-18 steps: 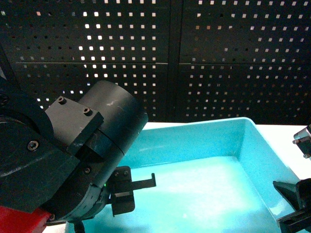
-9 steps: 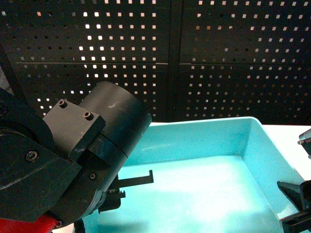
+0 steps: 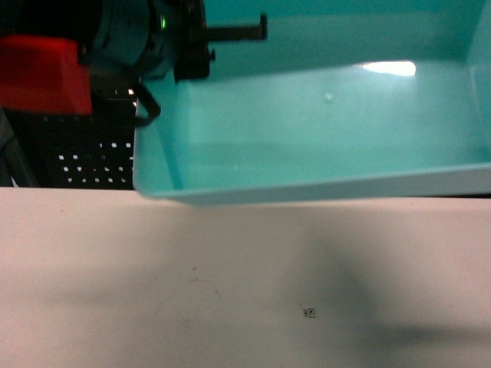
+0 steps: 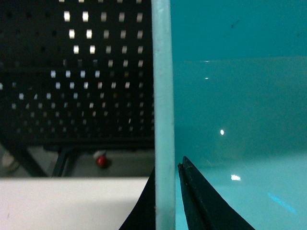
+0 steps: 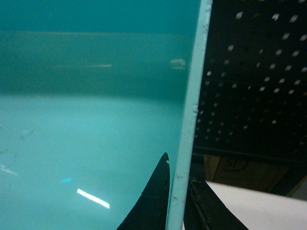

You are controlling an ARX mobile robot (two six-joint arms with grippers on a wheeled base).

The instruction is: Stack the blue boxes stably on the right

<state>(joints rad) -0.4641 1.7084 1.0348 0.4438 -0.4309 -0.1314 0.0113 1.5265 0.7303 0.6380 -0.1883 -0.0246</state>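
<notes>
Pale surface (image 3: 230,291) fills the lower half of my head view, black perforated panel (image 3: 92,153) behind it at mid left. Blue box (image 3: 330,115) sits in the upper part of the frame, off the surface, long axis running left-right across the picture, open side tilted toward the camera so I see its floor and far wall. Left pincer (image 4: 165,201) is clamped on the box's left end wall: one finger outside, one inside, rim between them in the left wrist view. Right pincer (image 5: 175,201) grips the right end wall the same way, straddling the rim. Left arm with red cover (image 3: 46,73) is in the upper left of the head view.
</notes>
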